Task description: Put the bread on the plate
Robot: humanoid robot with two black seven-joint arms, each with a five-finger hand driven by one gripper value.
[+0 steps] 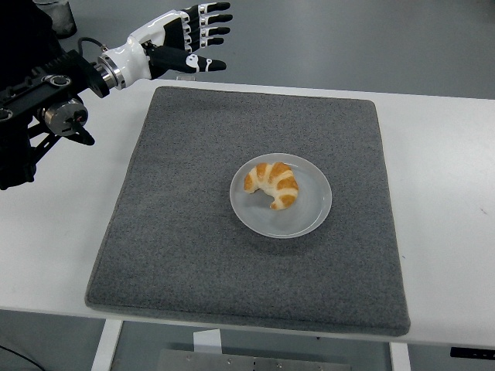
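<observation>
A golden croissant with white stripes (pixel 273 184) lies on a round grey plate (pixel 309 215) near the middle of a dark grey mat (pixel 186 232). My left hand (pixel 203 39) is raised over the mat's far left corner, well away from the plate. Its fingers are spread straight and hold nothing. My right arm does not show.
The mat lies on a white table (pixel 448 193). A dark container (pixel 56 15) stands at the far left behind my left arm. The table's near edge runs along the bottom, with its frame (pixel 255 359) below.
</observation>
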